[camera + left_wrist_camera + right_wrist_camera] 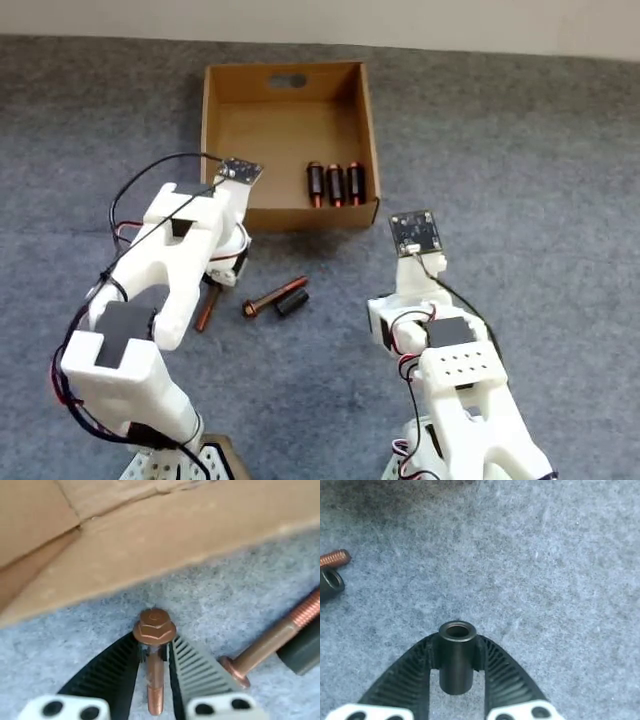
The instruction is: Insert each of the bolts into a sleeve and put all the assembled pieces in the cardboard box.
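left pincer: I find it clenched on the held bolt, its ribbed fingers pressing the shank from both sides just below the hex head.
held bolt: copper-coloured. The head points at the outer front wall of the cardboard box, near it but apart. The threaded end runs back toward the wrist. I cannot tell whether it touches the carpet.
right pincer: I find it grasping the held sleeve, with both fingers set against its sides.
held sleeve: black and short, with its open bore facing away from the wrist, over bare carpet.
cardboard box: open-topped, at the far side of the carpet beyond both arms. The left arm stands closer to its front wall.
assembled pieces: I count three, side by side inside the box, in the front corner nearest the right arm.
loose bolt: lying flat on the carpet between the two arms, in front of the box.
loose sleeve: lying just beside the loose bolt's threaded end. I cannot tell whether they touch.
carpet: grey, covering the whole work surface.
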You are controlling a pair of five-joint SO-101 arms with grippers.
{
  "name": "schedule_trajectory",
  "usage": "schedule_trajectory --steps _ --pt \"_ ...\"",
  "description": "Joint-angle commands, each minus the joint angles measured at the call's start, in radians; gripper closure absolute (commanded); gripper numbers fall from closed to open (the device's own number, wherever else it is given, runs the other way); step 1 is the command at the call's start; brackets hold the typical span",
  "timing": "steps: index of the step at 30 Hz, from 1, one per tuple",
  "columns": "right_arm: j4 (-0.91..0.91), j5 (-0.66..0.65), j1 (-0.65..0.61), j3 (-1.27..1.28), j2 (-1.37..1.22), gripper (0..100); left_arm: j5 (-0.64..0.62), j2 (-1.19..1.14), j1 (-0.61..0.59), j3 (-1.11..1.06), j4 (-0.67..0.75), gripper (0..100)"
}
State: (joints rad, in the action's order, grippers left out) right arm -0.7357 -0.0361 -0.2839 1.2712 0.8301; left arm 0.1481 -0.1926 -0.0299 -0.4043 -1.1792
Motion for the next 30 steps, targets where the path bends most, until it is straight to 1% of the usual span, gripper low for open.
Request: schedule_trajectory --steps 1,6,11,18,20,23,27,29,30 --pt "0.018 0.006 0.013 -0.004 0.021 99.3 0.008 0.166 -0.019 -0.033 -0.025 99" --pt "0.016 0.011 0.013 -0.013 0.022 99.3 0.003 0.378 -0.015 -0.142 -0.02 99" --pt "0.016 0.014 0.007 -0.041 0.022 99.3 0.003 0.533 -0.019 -0.222 -0.018 99" --pt "0.013 0.009 0.005 -0.116 0.024 99.3 0.002 0.677 -0.015 -0.229 -0.017 99" --pt "0.012 0.008 0.005 -0.122 0.038 99.3 0.002 0.711 -0.015 -0.231 0.003 99" --pt "0.012 0.006 0.005 -0.113 0.151 99.3 0.002 0.757 -0.015 -0.239 0.031 99" --pt "-0.004 0.006 0.001 -0.054 0.415 99.3 0.0 0.803 0.008 -0.246 0.051 99" --pt "-0.004 0.006 -0.022 -0.025 0.549 99.3 -0.002 0.829 0.027 -0.243 0.054 99" --pt "-0.004 0.006 -0.03 -0.008 0.611 99.3 -0.021 0.845 0.044 -0.242 0.054 99"
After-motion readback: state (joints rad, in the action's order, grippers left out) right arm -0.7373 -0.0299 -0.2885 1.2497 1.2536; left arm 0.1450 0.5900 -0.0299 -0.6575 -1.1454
